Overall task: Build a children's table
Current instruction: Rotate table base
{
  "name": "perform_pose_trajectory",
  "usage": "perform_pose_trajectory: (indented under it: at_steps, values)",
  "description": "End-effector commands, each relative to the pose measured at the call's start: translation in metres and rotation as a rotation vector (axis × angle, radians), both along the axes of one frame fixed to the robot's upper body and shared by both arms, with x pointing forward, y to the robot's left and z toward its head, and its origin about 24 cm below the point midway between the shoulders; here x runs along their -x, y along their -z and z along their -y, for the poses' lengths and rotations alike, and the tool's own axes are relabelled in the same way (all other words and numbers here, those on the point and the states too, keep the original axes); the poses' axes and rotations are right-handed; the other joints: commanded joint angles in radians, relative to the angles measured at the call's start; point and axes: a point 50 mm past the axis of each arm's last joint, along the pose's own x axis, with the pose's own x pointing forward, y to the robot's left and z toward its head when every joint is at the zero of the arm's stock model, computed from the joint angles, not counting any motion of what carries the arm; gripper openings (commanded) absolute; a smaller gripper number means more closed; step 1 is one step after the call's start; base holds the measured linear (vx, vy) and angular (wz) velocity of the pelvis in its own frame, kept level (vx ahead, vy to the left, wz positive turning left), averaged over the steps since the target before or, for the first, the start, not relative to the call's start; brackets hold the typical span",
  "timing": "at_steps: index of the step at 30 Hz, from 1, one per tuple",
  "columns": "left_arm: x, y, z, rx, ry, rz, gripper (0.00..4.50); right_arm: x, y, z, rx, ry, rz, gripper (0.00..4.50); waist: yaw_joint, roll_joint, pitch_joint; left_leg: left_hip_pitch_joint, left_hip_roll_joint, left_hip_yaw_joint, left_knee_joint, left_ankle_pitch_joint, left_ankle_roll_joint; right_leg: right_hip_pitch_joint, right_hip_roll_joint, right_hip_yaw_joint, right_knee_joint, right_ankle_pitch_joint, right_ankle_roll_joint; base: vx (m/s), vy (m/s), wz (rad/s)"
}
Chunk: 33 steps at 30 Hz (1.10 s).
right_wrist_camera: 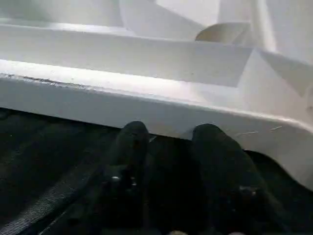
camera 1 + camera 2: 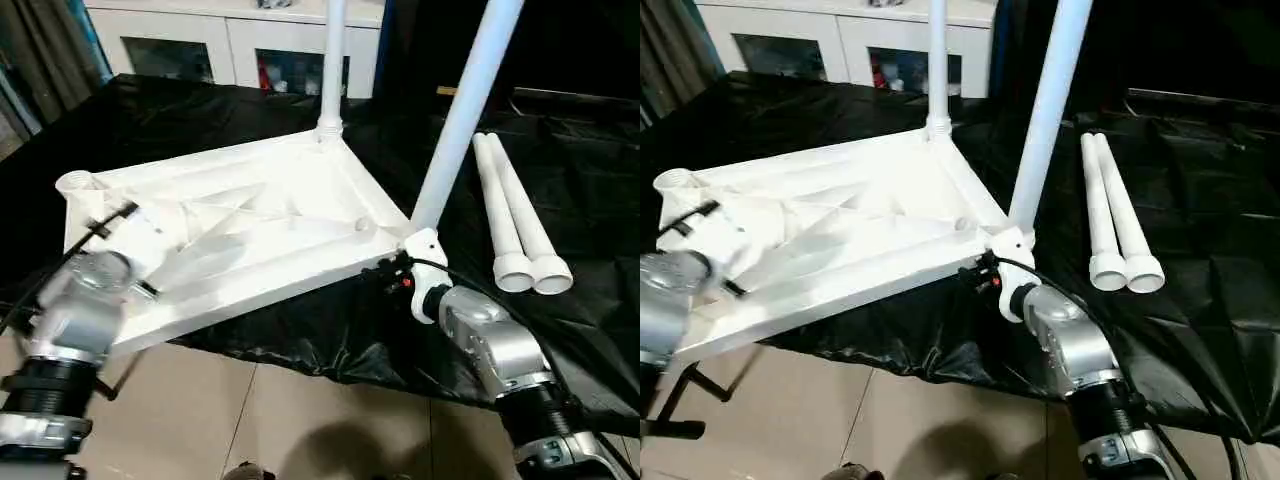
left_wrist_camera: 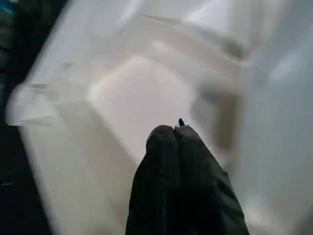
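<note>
I see the tabletop [image 2: 240, 225] lying underside up at the black work table's [image 2: 560, 180] near edge, two legs [image 2: 455, 115] standing in its sockets, two spare legs [image 2: 520, 225] beside. My left gripper [image 3: 176, 128] is closed over the ribs; my right gripper [image 1: 168, 134] is open under the rim.

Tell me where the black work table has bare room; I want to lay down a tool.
Bare black cover lies right of the two loose legs and behind the tabletop, toward the cabinet. The near edge is crowded by the tabletop and both end effectors.
</note>
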Motion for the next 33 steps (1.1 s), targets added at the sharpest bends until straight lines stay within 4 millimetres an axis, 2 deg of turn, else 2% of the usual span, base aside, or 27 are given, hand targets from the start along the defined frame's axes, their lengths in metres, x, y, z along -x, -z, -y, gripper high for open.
perform_pose_trajectory:
  at_steps: [1, 5, 7, 9, 13, 14, 16, 20, 22, 23, 24, 25, 26, 27, 29, 30, 31, 32, 33]
  values:
    - [0.000, 0.004, 0.004, 0.024, 0.014, -0.043, 0.00, -0.003, -0.003, -0.003, 0.010, -0.010, 0.019, 1.35, -0.003, 0.006, -0.071, 0.023, 0.044, -0.028, -0.074, -0.217, 0.003, 0.046, -0.066, 0.060, -0.059, -0.209, -0.188, 0.000, 0.000, 0.00]
    - [-0.003, 0.008, 0.008, 0.077, 0.013, -0.092, 0.00, -0.005, -0.002, -0.006, 0.008, -0.018, 0.015, 1.02, -0.003, 0.009, -0.071, 0.024, 0.042, -0.028, -0.073, -0.212, 0.005, 0.046, -0.066, 0.060, -0.059, -0.209, -0.184, 0.000, 0.000, 0.00]
    - [-0.004, 0.008, 0.012, 0.120, 0.024, -0.125, 0.00, -0.006, -0.002, -0.006, 0.010, -0.025, 0.012, 1.02, -0.004, 0.010, -0.071, 0.026, 0.042, -0.028, -0.073, -0.217, 0.001, 0.046, -0.066, 0.060, -0.060, -0.215, -0.187, 0.000, 0.000, 0.00]
    - [-0.006, 0.006, 0.015, 0.163, 0.028, -0.135, 0.00, -0.007, -0.002, -0.007, 0.012, -0.029, 0.010, 0.74, -0.003, 0.011, -0.069, 0.025, 0.043, -0.029, -0.073, -0.225, -0.004, 0.047, -0.067, 0.060, -0.060, -0.223, -0.187, 0.000, 0.000, 0.00]
    - [-0.008, 0.000, 0.033, 0.319, 0.101, -0.191, 0.00, -0.009, 0.000, -0.005, 0.013, -0.025, 0.008, 0.44, 0.003, 0.012, -0.069, 0.031, 0.044, -0.028, -0.073, -0.236, -0.009, 0.044, -0.069, 0.061, -0.062, -0.236, -0.195, 0.000, 0.000, 0.00]
    - [-0.009, -0.002, 0.041, 0.375, 0.150, -0.214, 0.00, -0.010, 0.000, -0.005, 0.014, -0.023, 0.008, 0.34, 0.002, 0.008, -0.068, 0.029, 0.043, -0.027, -0.074, -0.237, -0.009, 0.045, -0.068, 0.061, -0.063, -0.238, -0.194, 0.000, 0.000, 0.00]
    - [-0.010, -0.006, 0.051, 0.446, 0.218, -0.236, 0.00, -0.011, 0.000, -0.005, 0.014, -0.019, 0.007, 0.12, 0.005, 0.009, -0.069, 0.031, 0.043, -0.028, -0.074, -0.237, -0.011, 0.046, -0.070, 0.062, -0.063, -0.243, -0.195, 0.000, 0.000, 0.00]
    - [-0.015, -0.009, 0.080, 0.556, 0.394, -0.299, 0.00, -0.014, 0.000, -0.005, 0.013, -0.015, 0.009, 0.04, 0.002, 0.006, -0.070, 0.025, 0.039, -0.028, -0.073, -0.215, -0.003, 0.051, -0.069, 0.063, -0.061, -0.227, -0.197, 0.000, 0.000, 0.00]
    - [-0.017, -0.007, 0.090, 0.571, 0.436, -0.324, 0.00, -0.015, 0.000, -0.005, 0.013, -0.016, 0.011, 0.04, 0.000, 0.006, -0.071, 0.023, 0.039, -0.028, -0.072, -0.205, 0.001, 0.055, -0.071, 0.063, -0.059, -0.220, -0.197, 0.000, 0.000, 0.00]
    - [-0.018, -0.005, 0.096, 0.561, 0.465, -0.338, 0.00, -0.016, -0.001, -0.005, 0.012, -0.016, 0.013, 0.04, 0.000, 0.011, -0.072, 0.022, 0.039, -0.029, -0.070, -0.202, 0.002, 0.056, -0.072, 0.063, -0.059, -0.218, -0.198, 0.000, 0.000, 0.00]
    - [-0.020, -0.003, 0.103, 0.557, 0.492, -0.351, 0.00, -0.016, -0.001, -0.005, 0.011, -0.016, 0.015, 0.04, -0.002, 0.007, -0.071, 0.023, 0.038, -0.027, -0.071, -0.205, 0.006, 0.054, -0.070, 0.063, -0.063, -0.222, -0.196, 0.000, 0.000, 0.00]
    - [-0.023, -0.003, 0.113, 0.562, 0.527, -0.360, 0.00, -0.017, -0.002, -0.005, 0.011, -0.017, 0.020, 0.04, -0.002, 0.009, -0.072, 0.024, 0.038, -0.027, -0.070, -0.208, 0.007, 0.056, -0.070, 0.063, -0.064, -0.230, -0.193, 0.000, 0.000, 0.00]
    - [-0.023, -0.003, 0.113, 0.562, 0.528, -0.360, 0.00, -0.017, -0.002, -0.005, 0.011, -0.017, 0.020, 0.04, -0.003, 0.007, -0.072, 0.023, 0.038, -0.028, -0.070, -0.207, 0.007, 0.057, -0.070, 0.062, -0.063, -0.228, -0.193, 0.000, 0.000, 0.00]
    - [-0.028, -0.003, 0.123, 0.576, 0.549, -0.357, 0.00, -0.018, -0.003, -0.005, 0.009, -0.016, 0.026, 0.04, -0.003, 0.017, -0.073, 0.024, 0.036, -0.028, -0.068, -0.205, 0.009, 0.057, -0.069, 0.062, -0.063, -0.223, -0.194, 0.000, 0.000, 0.00]
    - [-0.032, -0.004, 0.131, 0.589, 0.568, -0.347, 0.00, -0.019, -0.004, -0.004, 0.009, -0.015, 0.031, 0.04, -0.006, 0.008, -0.073, 0.021, 0.033, -0.026, -0.067, -0.201, 0.016, 0.060, -0.067, 0.061, -0.066, -0.215, -0.197, 0.000, 0.000, 0.00]
    - [-0.040, -0.007, 0.142, 0.615, 0.578, -0.316, 0.00, -0.021, -0.005, -0.003, 0.014, -0.012, 0.039, 0.04, -0.003, 0.024, -0.074, 0.024, 0.036, -0.030, -0.067, -0.206, 0.011, 0.059, -0.070, 0.061, -0.063, -0.213, -0.200, 0.000, 0.000, 0.00]
    - [-0.046, -0.009, 0.149, 0.614, 0.583, -0.271, 0.00, -0.023, -0.006, -0.003, 0.016, -0.006, 0.046, 0.04, -0.008, 0.027, -0.073, 0.027, 0.033, -0.027, -0.064, -0.229, 0.010, 0.057, -0.066, 0.059, -0.070, -0.226, -0.197, 0.000, 0.000, 0.00]
    - [-0.050, -0.010, 0.153, 0.612, 0.585, -0.240, 0.00, -0.025, -0.007, -0.002, 0.017, -0.001, 0.051, 0.04, -0.010, 0.016, -0.073, 0.025, 0.029, -0.026, -0.063, -0.237, 0.016, 0.060, -0.062, 0.057, -0.074, -0.232, -0.198, 0.000, 0.000, 0.00]
    - [-0.053, -0.011, 0.156, 0.618, 0.573, -0.218, 0.00, -0.026, -0.008, -0.002, 0.016, 0.003, 0.055, 0.04, -0.007, 0.013, -0.074, 0.025, 0.032, -0.029, -0.063, -0.234, 0.015, 0.064, -0.067, 0.057, -0.070, -0.233, -0.202, 0.000, 0.000, 0.00]
